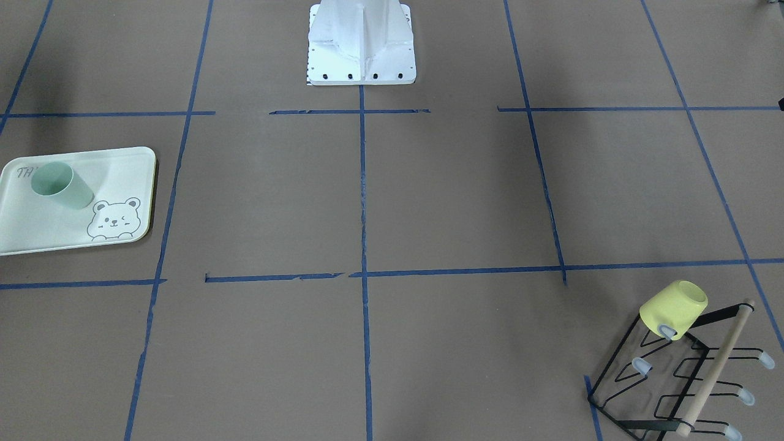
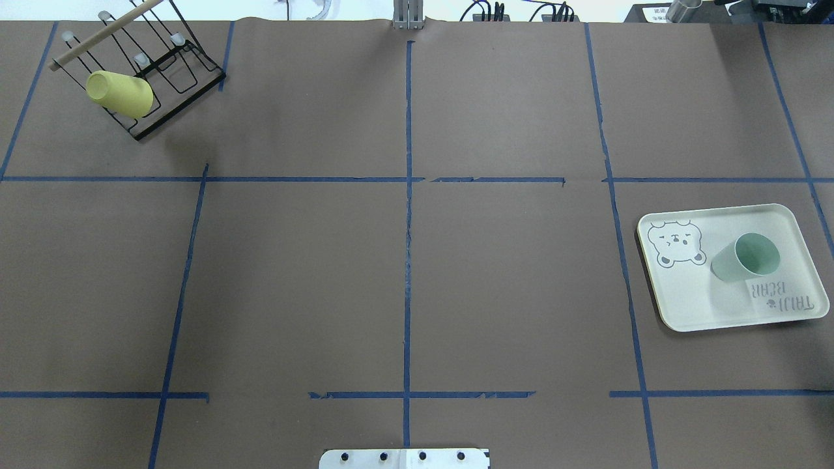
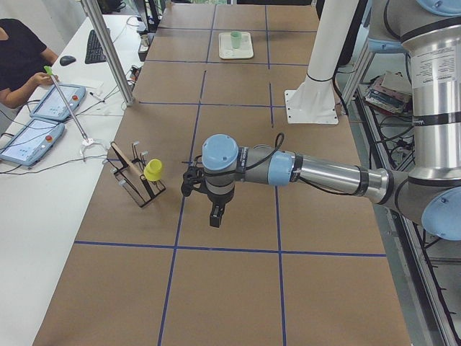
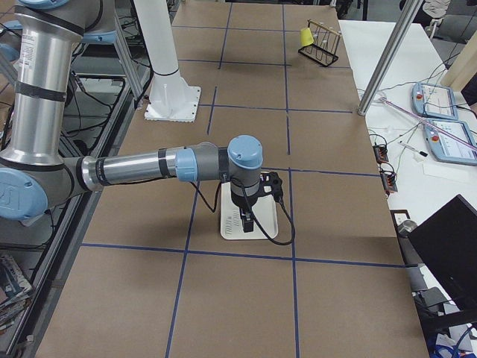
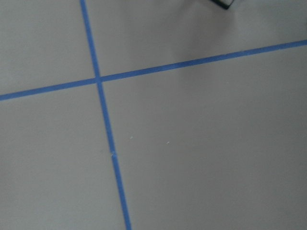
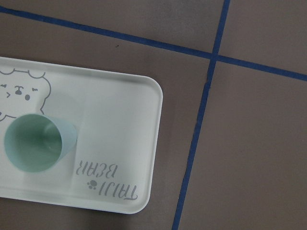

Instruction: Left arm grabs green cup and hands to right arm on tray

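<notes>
Brown paper covers the desk [image 2: 293,293], marked into a grid with blue tape [image 2: 407,260]. The green cup [image 2: 746,257] stands upright on the tray [image 2: 690,306], which lies near the desk's right edge. A yellow cup [image 2: 120,94] hangs on a black wire rack [image 2: 176,62] in the far left corner. A white bench [image 3: 43,194] with tablets [image 3: 61,101] runs beside the far edge. The left gripper [image 3: 215,218] and right gripper [image 4: 246,221] appear only in the side views, so I cannot tell whether either is open or closed.
</notes>
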Motion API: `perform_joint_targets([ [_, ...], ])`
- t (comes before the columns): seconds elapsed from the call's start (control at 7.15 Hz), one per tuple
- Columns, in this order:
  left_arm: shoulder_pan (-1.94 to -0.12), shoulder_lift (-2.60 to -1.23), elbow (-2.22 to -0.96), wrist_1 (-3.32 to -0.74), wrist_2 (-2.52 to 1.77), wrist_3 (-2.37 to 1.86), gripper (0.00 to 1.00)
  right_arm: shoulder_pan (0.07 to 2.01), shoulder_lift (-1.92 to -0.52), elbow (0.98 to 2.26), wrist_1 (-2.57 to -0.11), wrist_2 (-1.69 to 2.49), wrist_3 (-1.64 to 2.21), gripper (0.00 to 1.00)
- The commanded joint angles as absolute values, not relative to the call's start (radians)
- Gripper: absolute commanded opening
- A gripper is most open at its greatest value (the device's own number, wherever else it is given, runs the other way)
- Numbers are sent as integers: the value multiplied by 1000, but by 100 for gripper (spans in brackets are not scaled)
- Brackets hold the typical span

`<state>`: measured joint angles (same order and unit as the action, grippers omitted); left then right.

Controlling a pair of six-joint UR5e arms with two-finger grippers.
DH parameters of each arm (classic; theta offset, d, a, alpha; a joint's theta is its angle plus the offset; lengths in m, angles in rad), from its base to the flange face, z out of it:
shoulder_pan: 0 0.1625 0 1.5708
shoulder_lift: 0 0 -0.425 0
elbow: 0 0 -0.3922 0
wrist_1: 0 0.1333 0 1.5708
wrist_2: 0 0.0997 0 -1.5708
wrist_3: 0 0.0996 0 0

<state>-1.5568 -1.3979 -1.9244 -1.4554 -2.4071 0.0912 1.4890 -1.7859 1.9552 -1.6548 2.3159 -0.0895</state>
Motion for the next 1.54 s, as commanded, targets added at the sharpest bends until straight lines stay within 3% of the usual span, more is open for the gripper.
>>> perform_joint_targets([
  [0.0, -1569, -1404, -1911, -1365, -2410, 94, 100, 1486, -1784, 1947, -1664, 2365, -77, 100],
  [0.42, -1569, -1390, -1901, -1364, -2405, 92, 100, 1422, -1705, 1950, -1811, 2365, -32, 100],
  [0.84, -1569, -1391, -1908, -1368, -2413, 91, 100, 1422, -1718, 1933, -1819, 2284, -239, 100],
  [1.4, -1569, -1391, -1919, -1371, -2413, 95, 100, 1436, -1769, 1936, -1816, 2385, -236, 100],
])
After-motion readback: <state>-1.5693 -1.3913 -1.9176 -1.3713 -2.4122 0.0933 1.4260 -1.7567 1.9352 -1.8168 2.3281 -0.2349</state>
